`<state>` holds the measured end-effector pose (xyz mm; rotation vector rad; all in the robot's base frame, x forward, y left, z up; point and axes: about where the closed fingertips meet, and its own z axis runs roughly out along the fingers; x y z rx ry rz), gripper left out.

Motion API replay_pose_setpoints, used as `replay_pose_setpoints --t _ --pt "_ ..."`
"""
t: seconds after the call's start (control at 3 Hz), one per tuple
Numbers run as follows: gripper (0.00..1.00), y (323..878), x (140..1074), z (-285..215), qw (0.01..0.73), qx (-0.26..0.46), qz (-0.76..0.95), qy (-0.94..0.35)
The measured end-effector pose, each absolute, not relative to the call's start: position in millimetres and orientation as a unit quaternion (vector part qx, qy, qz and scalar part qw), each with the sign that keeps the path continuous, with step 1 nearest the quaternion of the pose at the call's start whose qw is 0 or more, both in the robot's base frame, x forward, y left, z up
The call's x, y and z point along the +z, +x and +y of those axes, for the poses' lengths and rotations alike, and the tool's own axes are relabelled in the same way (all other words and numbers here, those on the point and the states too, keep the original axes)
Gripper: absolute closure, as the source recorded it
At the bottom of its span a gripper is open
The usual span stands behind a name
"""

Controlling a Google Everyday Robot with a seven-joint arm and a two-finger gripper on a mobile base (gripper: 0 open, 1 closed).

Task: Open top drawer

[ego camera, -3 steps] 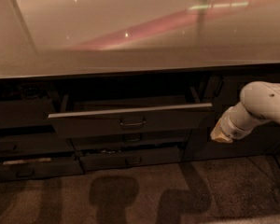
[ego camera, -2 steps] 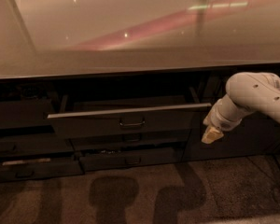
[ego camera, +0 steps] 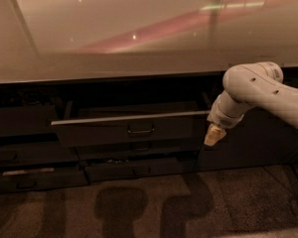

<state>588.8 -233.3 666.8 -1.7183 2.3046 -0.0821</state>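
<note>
The top drawer point(ego camera: 104, 131) is a wide dark grey flat front under the counter, pulled partly out, with a light metal top edge and a small loop handle point(ego camera: 140, 130) at its centre. Its inside is in shadow. My gripper point(ego camera: 213, 135) hangs at the end of the white arm point(ego camera: 253, 90), just off the drawer's right end, pointing down. It is beside the drawer front and holds nothing that I can see.
A pale glossy countertop point(ego camera: 139, 33) spans the view above the drawers. Two shallower drawers point(ego camera: 139, 170) sit below the top drawer. A left stack of drawer fronts point(ego camera: 25, 162) stands beside them. Dark speckled floor point(ego camera: 139, 207) lies in front.
The arm and gripper have moved left and up, from beside the right cabinet panel to the drawer's right end. The drawer stays out by the same amount.
</note>
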Motion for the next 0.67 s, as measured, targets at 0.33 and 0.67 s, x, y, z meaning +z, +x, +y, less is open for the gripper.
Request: replay_pose_setpoints --t 0.33,0.67 --pt "0.61 595.7 672.5 -229.4 0.130 -0.036 0.797 -0.589" --pt "0.84 604.3 675.3 -234.2 0.126 -0.045 0.805 -0.578"
